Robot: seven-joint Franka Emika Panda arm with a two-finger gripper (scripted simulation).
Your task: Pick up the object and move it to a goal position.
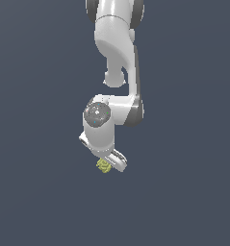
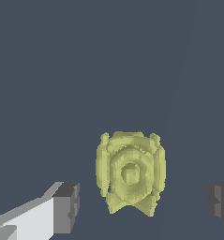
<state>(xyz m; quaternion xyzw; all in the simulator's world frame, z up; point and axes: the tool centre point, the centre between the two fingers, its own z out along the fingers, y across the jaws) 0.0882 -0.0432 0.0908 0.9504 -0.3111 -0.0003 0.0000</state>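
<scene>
Olive-yellow object (image 2: 130, 174) sits between the 2 wide-open fingers (image 2: 66, 207) of the gripper (image 1: 111, 165), gaps either side, nothing gripped, lined up for the close.

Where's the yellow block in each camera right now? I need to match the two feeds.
Exterior view: the yellow block sits low in the picture, at the tip of the gripper.
Wrist view: the block lies between the two fingers, untouched.
Shared landmark: the yellow block itself.
</scene>
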